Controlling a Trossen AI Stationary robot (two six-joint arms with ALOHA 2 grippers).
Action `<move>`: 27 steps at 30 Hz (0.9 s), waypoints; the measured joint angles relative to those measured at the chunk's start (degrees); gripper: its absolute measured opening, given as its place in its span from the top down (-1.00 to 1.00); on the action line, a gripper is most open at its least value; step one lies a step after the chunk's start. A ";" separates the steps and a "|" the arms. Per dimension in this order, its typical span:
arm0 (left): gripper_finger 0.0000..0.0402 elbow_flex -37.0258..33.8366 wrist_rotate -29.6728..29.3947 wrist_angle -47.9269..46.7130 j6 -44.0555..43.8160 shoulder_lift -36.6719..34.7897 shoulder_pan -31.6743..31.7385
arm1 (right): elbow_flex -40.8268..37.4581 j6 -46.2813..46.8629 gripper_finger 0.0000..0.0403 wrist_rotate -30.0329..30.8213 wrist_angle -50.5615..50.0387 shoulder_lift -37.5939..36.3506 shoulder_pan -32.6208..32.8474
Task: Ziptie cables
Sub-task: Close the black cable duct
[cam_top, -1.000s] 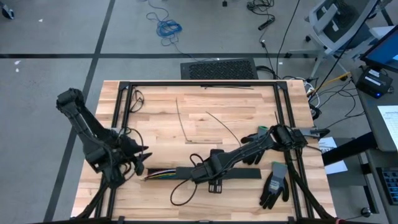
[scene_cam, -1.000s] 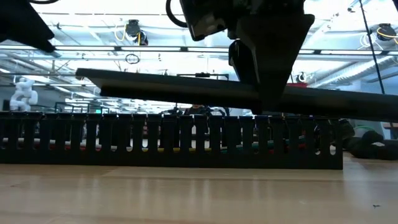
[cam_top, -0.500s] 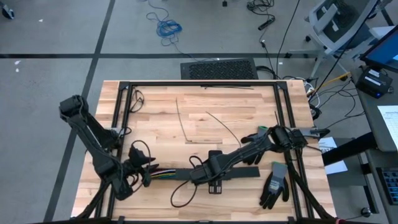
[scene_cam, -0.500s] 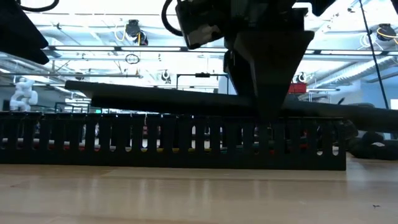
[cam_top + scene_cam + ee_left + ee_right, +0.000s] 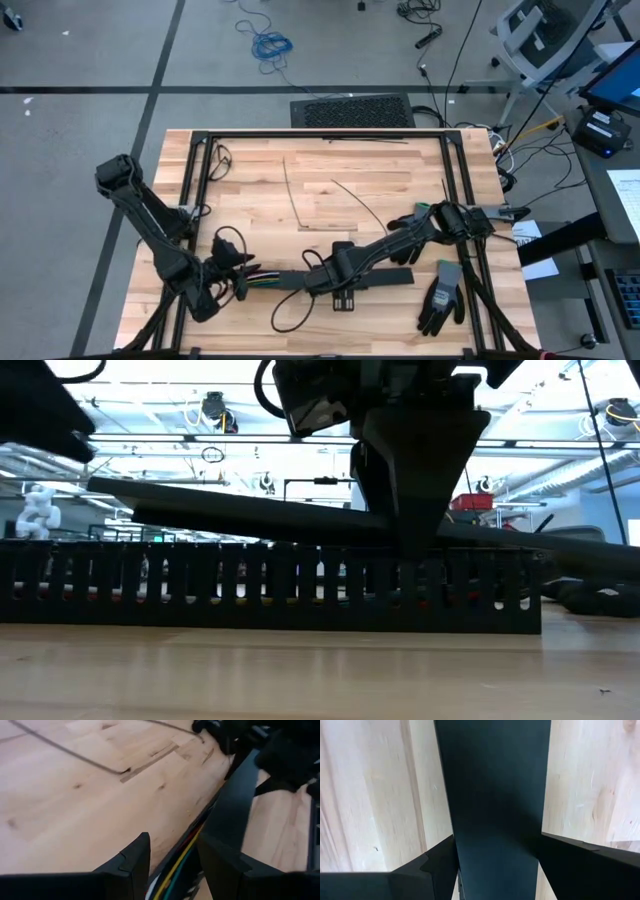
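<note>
The cables [image 5: 262, 281], thin red, yellow and green wires, lie in a black slotted duct [image 5: 270, 585] near the table's front, their left end sticking out. My left gripper [image 5: 172, 865] is open at that end. Its fingers stand on either side of the cables [image 5: 175, 872], and no touch shows. My right gripper [image 5: 340, 285] points down over the duct's middle, shut on a flat black cover strip [image 5: 250, 515]. My right gripper pinches the cover strip by its two long edges [image 5: 451, 820], one finger on each, near the strip's middle. The fingers come from above and lie across it. The strip hangs tilted over the duct, the end toward my left arm higher [image 5: 110, 488].
A grey and black glove [image 5: 440, 295] lies at the front right. Thin dark strands [image 5: 292, 200] lie on the wood farther back, and my right gripper's own black cord loop [image 5: 290, 315] hangs in front of the duct. Black frame rails [image 5: 320, 134] border the table.
My left gripper has moved down and toward the table's near edge, coming to the cables' left end with its fingers still apart.
</note>
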 joint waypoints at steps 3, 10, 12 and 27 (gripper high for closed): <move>0.20 0.00 -0.07 6.80 8.50 0.05 1.59 | 0.00 -0.07 -0.11 -0.02 0.33 0.02 -0.21; 0.20 0.07 0.96 17.32 23.44 1.73 6.56 | -0.02 0.99 -0.11 -0.04 0.38 0.05 -0.87; 0.20 0.04 2.04 17.40 23.31 2.34 7.62 | -0.02 2.19 -0.11 -0.05 0.28 0.07 -1.01; 0.20 0.04 5.77 26.14 28.70 9.04 8.84 | -0.07 3.99 -0.11 0.32 -1.03 0.09 -1.28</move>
